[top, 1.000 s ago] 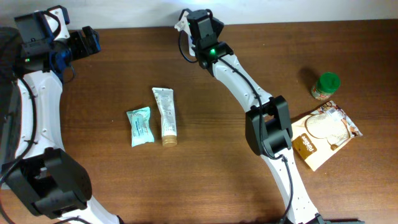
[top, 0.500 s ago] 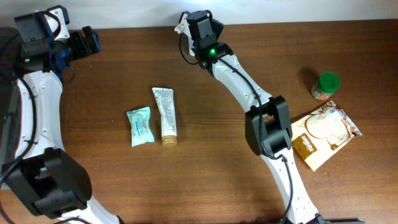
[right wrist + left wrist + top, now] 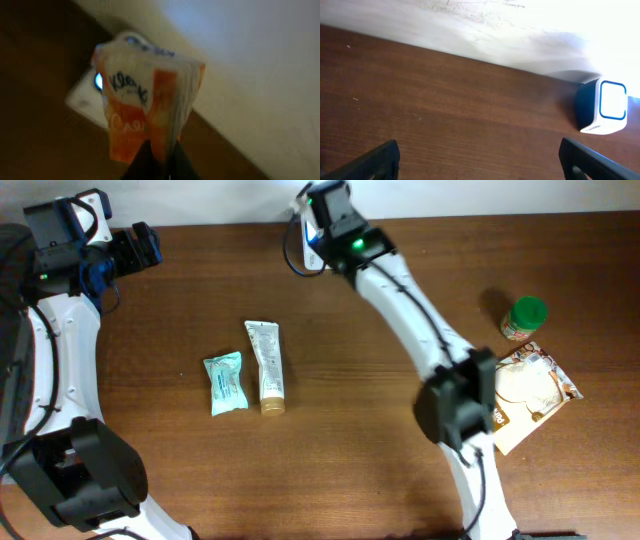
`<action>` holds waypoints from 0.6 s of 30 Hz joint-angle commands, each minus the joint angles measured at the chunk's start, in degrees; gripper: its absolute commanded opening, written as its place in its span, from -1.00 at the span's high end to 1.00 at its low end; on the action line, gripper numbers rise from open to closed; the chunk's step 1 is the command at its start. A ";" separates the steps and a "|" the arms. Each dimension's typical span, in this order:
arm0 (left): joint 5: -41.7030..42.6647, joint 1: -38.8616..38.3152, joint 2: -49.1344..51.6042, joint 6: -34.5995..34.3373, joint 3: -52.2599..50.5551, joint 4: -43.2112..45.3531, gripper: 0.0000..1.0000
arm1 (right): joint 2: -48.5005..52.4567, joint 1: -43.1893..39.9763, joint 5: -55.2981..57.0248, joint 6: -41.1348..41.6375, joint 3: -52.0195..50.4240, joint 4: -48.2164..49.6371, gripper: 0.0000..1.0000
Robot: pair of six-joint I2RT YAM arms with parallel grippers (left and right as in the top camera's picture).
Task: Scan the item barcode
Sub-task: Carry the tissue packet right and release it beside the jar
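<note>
- Robot test bench staged as a shop checkout.
- Brown wooden table (image 3: pixel 340 440) against a pale wall (image 3: pixel 450 195) along the top edge.
- White left arm (image 3: pixel 60 350) and right arm (image 3: pixel 410 310) rise from the bottom edge.
- Barcode scanner (image 3: pixel 602 107) sits top centre.
- Retail goods: tube (image 3: pixel 266 366) and packet (image 3: pixel 225 383) centre-left, jar (image 3: pixel 523 318) and pouch (image 3: pixel 535 385) right.

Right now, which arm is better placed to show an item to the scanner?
Right. The right gripper is shut on the Kleenex pack beside the scanner; the left gripper is open, empty, farther away.

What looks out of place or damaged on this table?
Nothing is spilled or broken. The tissue pack looks squashed where the right gripper pinches its lower edge, though that view is blurred. The snack pouch lies at a slant.
</note>
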 commanded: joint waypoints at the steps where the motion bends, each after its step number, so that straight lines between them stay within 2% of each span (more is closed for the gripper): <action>1: 0.07 -0.11 0.39 1.09 0.57 0.13 -0.98 | -12.63 -0.35 -11.74 20.11 0.55 -12.07 0.92; 3: 0.07 -0.11 0.39 1.09 0.57 0.13 -0.98 | -15.04 -1.09 -12.72 25.16 0.55 -19.91 0.91; 7: 0.07 -0.11 0.39 1.09 0.57 0.15 -0.98 | -16.37 -3.72 -12.50 27.71 0.52 -33.77 0.92; 10: 0.07 -0.11 0.37 1.09 0.57 0.15 -0.98 | -14.43 -9.35 -12.52 34.10 -0.31 -44.06 0.91; 15: 0.07 -0.11 0.37 1.09 0.57 0.15 -0.98 | -13.20 -18.43 -12.76 40.68 -6.23 -46.88 0.91; 18: 0.07 -0.11 0.37 1.09 0.57 0.13 -0.98 | -13.20 -23.50 -13.84 41.35 -9.88 -46.84 0.91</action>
